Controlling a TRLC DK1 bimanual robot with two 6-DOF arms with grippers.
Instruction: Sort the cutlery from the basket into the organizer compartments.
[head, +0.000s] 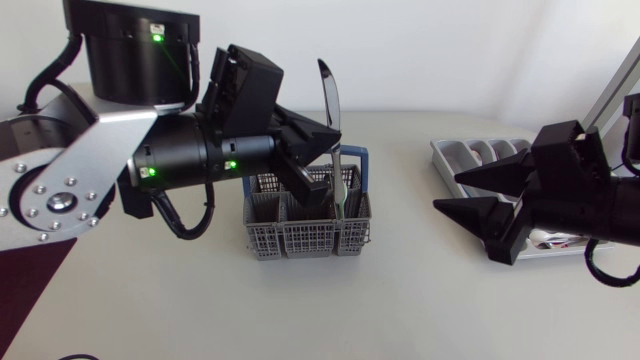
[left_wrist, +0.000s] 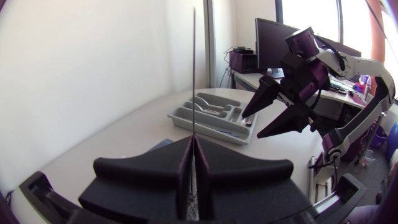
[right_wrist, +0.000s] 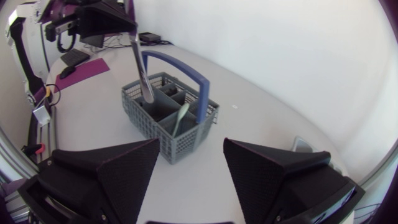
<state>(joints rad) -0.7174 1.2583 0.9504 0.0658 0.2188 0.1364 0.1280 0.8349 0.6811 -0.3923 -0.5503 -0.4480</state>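
Knife of slim polished steel (head: 329, 95) stands upright, blade up, clamped between the matte black wedge fingers of our left gripper (left_wrist: 194, 152). Its lower end hangs at the mouth of the grey plastic lattice basket with the blue handle (head: 300, 240). Its long axis is vertical, while the pale grey moulded plastic organizer tray (left_wrist: 211, 127) lies flat, well off to our right. We judge the knife must cross over and tip level. Our right gripper (head: 447, 190), nearer the tray, hangs spread and empty.

Knife (head: 329, 95) held upright above grey blue-handled basket (head: 300, 240), spoon (right_wrist: 179, 119) inside, grey organizer (head: 440, 155) well apart
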